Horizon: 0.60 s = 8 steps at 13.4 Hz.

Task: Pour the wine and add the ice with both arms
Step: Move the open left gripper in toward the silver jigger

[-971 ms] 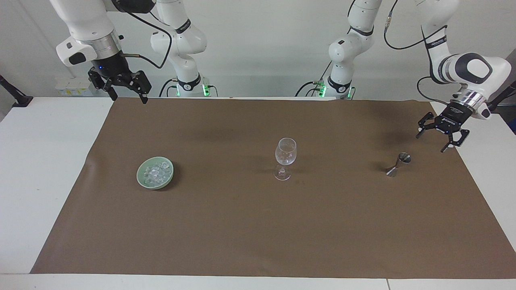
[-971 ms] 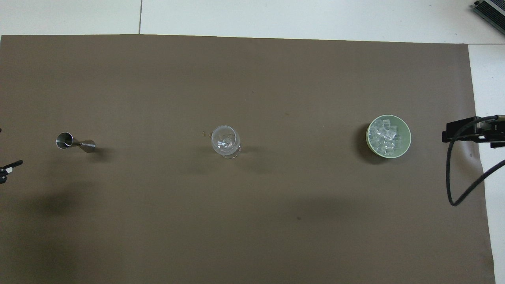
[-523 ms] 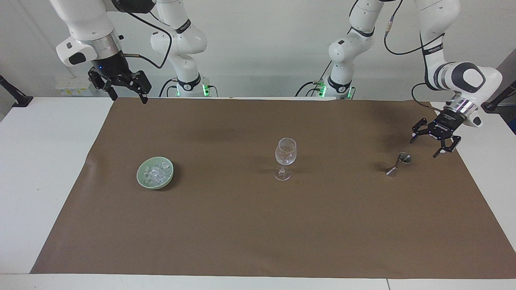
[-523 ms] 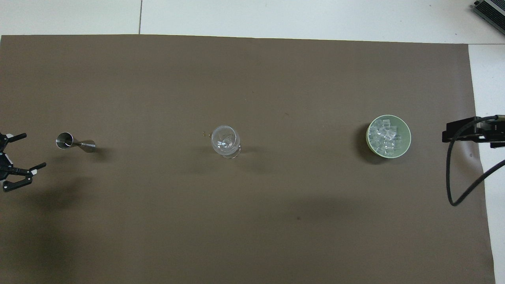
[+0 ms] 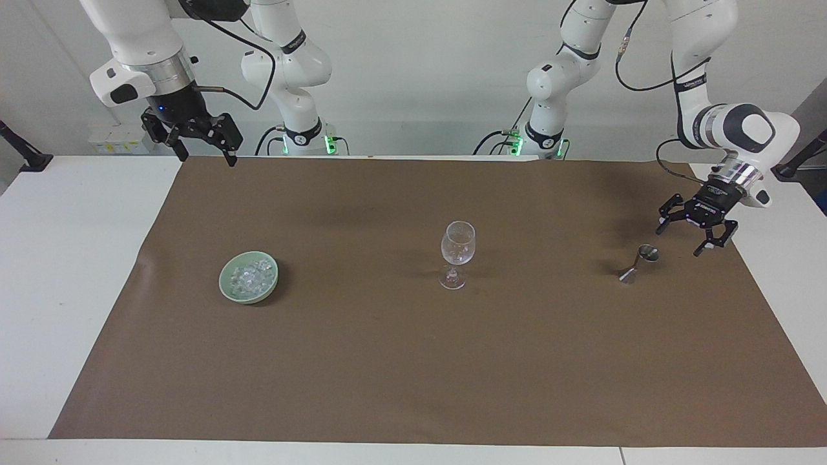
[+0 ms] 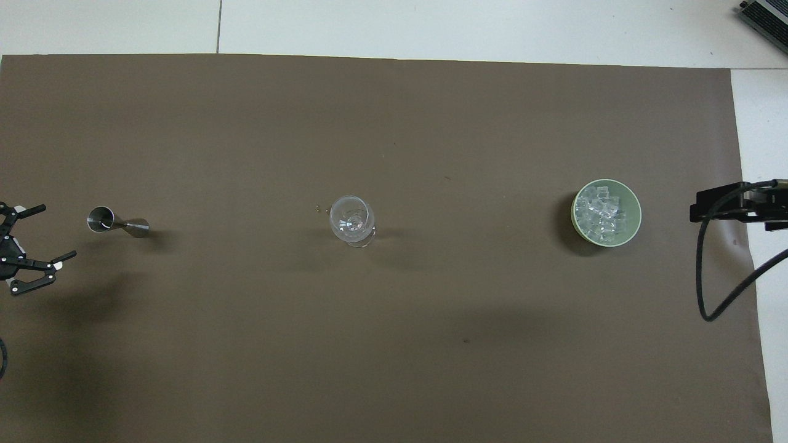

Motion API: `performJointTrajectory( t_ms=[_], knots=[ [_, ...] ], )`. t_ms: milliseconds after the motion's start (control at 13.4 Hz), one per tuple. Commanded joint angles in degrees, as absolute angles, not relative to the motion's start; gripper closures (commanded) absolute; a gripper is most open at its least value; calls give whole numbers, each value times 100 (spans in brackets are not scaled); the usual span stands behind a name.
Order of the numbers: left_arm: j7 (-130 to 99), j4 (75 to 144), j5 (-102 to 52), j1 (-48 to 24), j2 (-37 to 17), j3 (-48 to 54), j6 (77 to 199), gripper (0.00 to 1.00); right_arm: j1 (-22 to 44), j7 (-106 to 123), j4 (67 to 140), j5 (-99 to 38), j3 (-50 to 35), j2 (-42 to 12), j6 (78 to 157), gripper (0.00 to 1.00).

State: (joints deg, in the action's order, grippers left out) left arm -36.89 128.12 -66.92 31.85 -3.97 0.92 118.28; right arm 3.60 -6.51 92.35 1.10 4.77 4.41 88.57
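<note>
A white table (image 5: 71, 271) carries a brown paper sheet (image 5: 413, 361) over most of its top. On the sheet, in one row: a pale green bowl (image 5: 227, 289) at 9 o'clock, a clear stemmed glass (image 5: 457, 253) at centre, a small metal jigger (image 5: 636, 263) at 3 o'clock in the facing view.

Even, bright indoor light from above, no harsh glare. Brown mat (image 5: 413, 361) reads matte w/ soft, blurry-edged shadows: dark patch beside the green bowl (image 5: 227, 289), faint smudges next to the wine glass (image 5: 457, 253) and the metal jigger (image 6: 117, 223), broad arm shadows on the mat. Small highlights on glass bowl and ice (image 6: 602, 213). Both views sharp enough; tiny things lack detail. No obvious edge distortion; white wall slightly washed out.
</note>
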Motion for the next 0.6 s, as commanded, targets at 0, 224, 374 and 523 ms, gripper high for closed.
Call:
performJointTrajectory(
  t_ms=[0,224,374,523],
  knots=[
    [-3559,12788,-7012,3208,-440,70,11839,0,352,-571,9395,105,466,580,8903,0],
    [-3560,12779,-7066,3269,-553,62,11559,0,343,-580,9387,105,466,580,8903,0],
    [-3560,12779,-7241,3314,-703,62,11514,0,352,-571,9387,105,457,580,8903,0],
    [-3560,12779,-7338,3322,-817,62,11479,0,352,-571,9395,105,457,580,8903,0]
  ],
)
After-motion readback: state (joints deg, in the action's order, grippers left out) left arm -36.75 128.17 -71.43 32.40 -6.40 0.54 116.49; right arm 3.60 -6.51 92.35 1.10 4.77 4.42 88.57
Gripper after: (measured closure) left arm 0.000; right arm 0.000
